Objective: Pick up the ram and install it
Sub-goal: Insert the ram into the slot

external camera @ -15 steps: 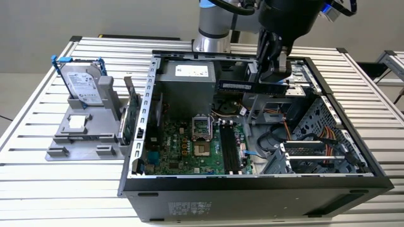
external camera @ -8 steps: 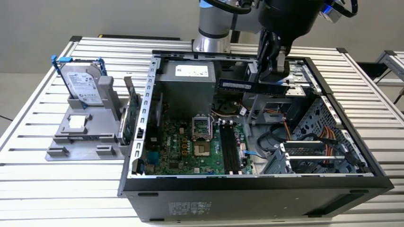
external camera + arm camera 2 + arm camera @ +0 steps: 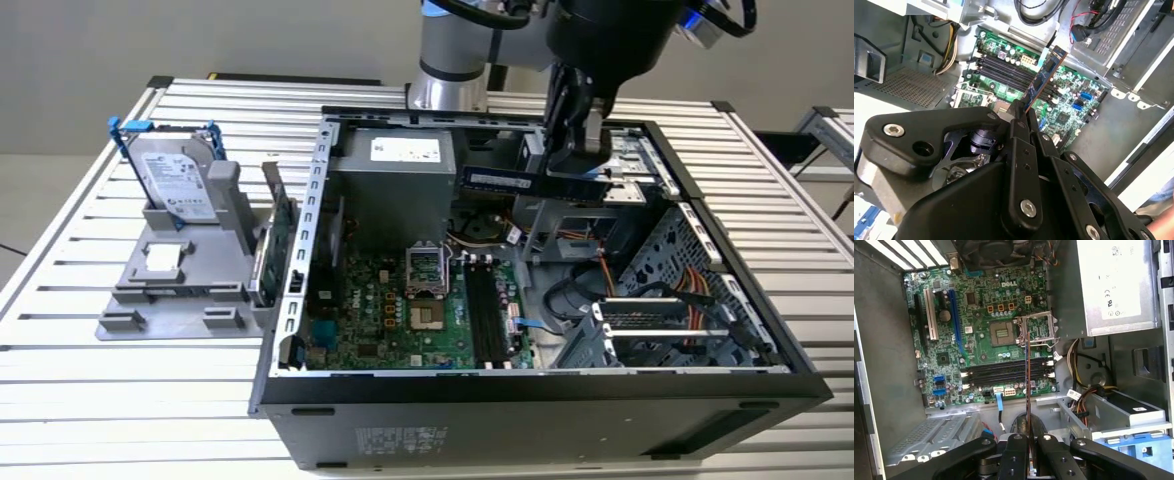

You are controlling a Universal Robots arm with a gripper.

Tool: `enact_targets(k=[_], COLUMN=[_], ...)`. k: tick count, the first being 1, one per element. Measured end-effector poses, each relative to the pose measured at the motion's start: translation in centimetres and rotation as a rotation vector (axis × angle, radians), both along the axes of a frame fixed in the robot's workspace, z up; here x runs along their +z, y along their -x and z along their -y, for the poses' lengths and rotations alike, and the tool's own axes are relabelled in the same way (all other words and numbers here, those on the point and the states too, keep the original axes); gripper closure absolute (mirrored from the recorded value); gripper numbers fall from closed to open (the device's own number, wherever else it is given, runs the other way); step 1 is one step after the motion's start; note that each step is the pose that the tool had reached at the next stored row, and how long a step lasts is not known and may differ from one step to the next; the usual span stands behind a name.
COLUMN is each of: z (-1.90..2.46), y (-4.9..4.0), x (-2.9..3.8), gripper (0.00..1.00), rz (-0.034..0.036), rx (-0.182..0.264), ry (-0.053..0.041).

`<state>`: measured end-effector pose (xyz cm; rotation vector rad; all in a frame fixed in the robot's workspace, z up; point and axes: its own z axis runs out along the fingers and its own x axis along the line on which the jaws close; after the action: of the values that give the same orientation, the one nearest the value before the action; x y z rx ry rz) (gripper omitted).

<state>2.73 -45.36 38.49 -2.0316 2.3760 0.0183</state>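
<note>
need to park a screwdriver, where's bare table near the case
Bare slatted metal table lies around the grey plastic holder at the exterior view's left. The open black computer case is crowded; the gripper holds the dark blue ram stick over it.

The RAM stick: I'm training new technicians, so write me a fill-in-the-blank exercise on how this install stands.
The gripper is ___ on the RAM stick.
The RAM stick hangs ___ the motherboard, not yet seated.
The black memory slots are all ___.
The hard drive stands on the exterior view's ___, outside the computer case.
Missing words: shut, above, empty, left.
</note>
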Motion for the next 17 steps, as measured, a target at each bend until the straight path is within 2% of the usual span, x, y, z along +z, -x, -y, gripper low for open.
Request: enact_targets(k=[17], z=[0.00], y=[0.04], x=[0.01], gripper=[1.00], rz=[-0.0001], rx=[-0.141], ry=[0.0002])
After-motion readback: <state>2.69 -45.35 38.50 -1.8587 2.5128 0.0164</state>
